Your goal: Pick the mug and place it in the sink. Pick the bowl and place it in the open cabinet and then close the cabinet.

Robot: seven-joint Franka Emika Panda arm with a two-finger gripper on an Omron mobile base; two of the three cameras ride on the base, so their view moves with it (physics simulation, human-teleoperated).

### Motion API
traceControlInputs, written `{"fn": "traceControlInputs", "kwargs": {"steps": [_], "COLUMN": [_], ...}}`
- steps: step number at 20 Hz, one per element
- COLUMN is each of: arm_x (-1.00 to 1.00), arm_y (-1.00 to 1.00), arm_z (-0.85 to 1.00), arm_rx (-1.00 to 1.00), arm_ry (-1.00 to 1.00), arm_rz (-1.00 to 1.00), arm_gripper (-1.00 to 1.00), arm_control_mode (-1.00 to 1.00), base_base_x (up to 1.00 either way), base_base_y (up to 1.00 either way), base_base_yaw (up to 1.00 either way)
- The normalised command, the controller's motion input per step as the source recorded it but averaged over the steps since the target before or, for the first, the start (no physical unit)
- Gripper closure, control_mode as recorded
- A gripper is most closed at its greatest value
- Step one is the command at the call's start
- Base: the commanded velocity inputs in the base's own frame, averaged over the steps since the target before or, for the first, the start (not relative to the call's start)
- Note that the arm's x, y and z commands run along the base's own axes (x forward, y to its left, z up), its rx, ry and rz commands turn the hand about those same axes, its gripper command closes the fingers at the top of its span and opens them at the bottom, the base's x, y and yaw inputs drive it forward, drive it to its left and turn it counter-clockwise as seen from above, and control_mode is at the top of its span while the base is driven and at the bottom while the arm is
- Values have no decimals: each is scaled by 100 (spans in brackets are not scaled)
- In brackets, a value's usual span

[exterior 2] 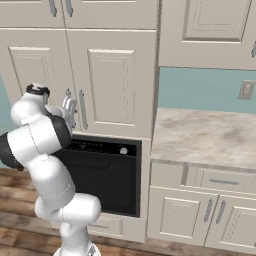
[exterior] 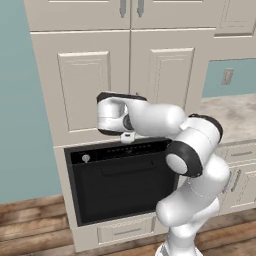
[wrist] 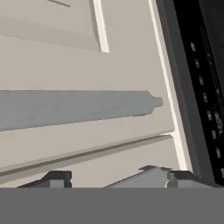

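Close to the hand camera, the two dark fingertips (wrist: 59, 178) of the gripper (wrist: 116, 177) stand wide apart and hold nothing. Just beyond them lies the cream door of the cabinet (wrist: 65, 52), with its grey metal handle (wrist: 78, 107) very near the fingers. The black oven (exterior: 120, 180) sits directly below this cabinet. Both tall doors look shut now, so I judge that the closing is done or almost done. Farther right, the marble counter (exterior 2: 205, 135) is seen. Mug, bowl and sink cannot be checked here.

Cream cabinet (exterior: 105, 85); both doors shut; above oven
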Motion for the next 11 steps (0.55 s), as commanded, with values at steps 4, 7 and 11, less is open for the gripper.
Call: {"fn": "traceControlInputs", "kwargs": {"steps": [4,7,11], "arm_x": [82,86,78], "arm_y": [0,0,0], "arm_z": [0,0,0], "arm_rx": [9,10,10], "arm_ry": [11,12,11], "arm_rz": [0,0,0], "arm_gripper": [-100,-100,-100], "arm_control_mode": [-100,-100,-100], "base_base_x": [0,0,0], "base_base_y": [0,0,0], "base_base_yaw": [0,0,0]}}
